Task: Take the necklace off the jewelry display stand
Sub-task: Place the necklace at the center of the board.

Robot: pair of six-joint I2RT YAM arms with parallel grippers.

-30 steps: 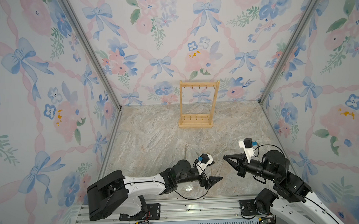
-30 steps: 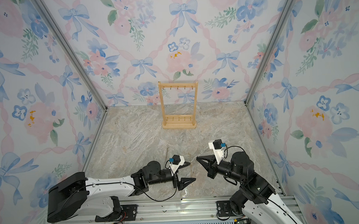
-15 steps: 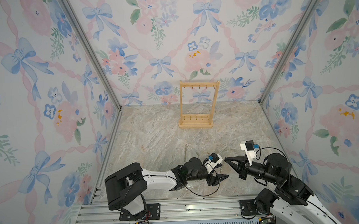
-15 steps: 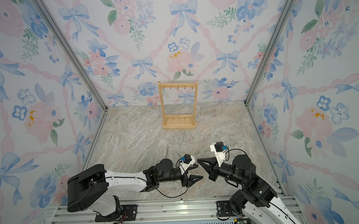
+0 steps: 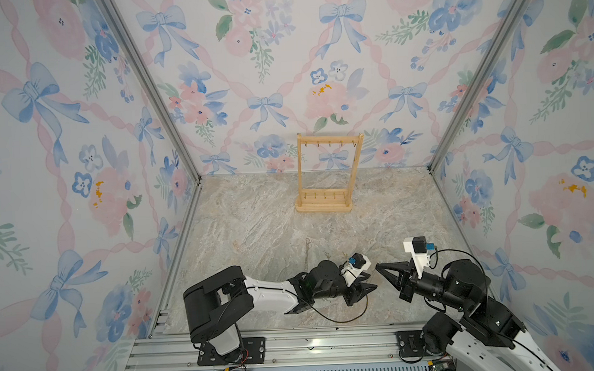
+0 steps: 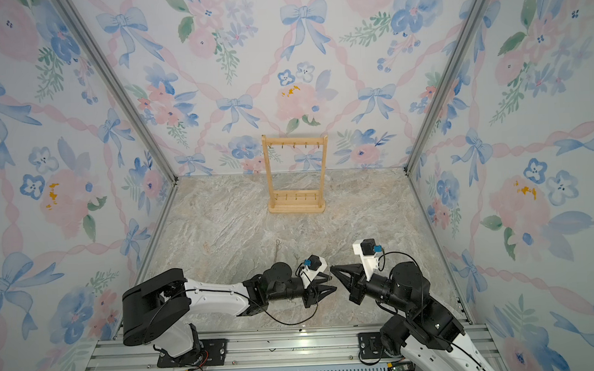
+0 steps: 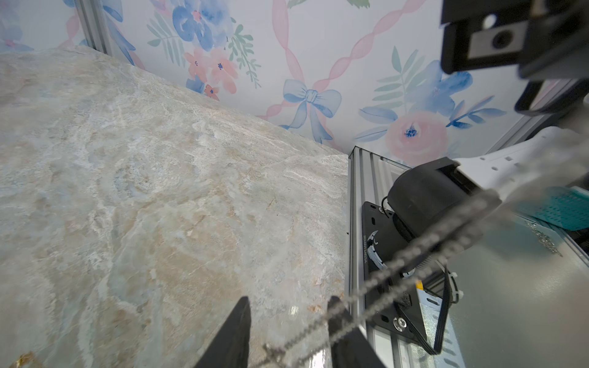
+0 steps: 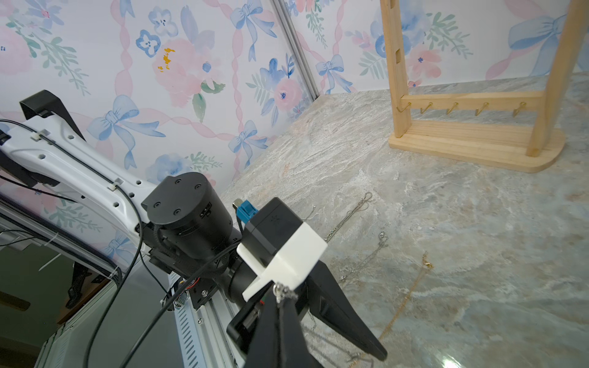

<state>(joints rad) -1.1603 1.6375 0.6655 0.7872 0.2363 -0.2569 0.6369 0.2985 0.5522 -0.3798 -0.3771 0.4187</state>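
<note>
At the near edge of the marble floor (image 5: 256,226) — two grippers nose to nose over one silver chain (image 7: 414,251).
One jewelry display stand (image 5: 324,207) stood upright by the far wall, well apart from both arms, with five brass hooks on its top bar and five on its low rail. The right gripper (image 5: 378,266) was pinched together on the clasp end of the silver chain; the links stretched across to the left gripper (image 7: 288,302), whose two black fingers (image 7: 236,334) stood apart, the chain passing between them and lying over one. At least three more necklaces lay loose on the marble between arms and stand — a silver necklace (image 8: 350,216), a second silver necklace (image 8: 379,243) and a gold necklace (image 8: 411,293). In the right wrist view the left arm's camera block (image 8: 280,242) sat just ahead of the right fingertips, hiding part of the left gripper.
</note>
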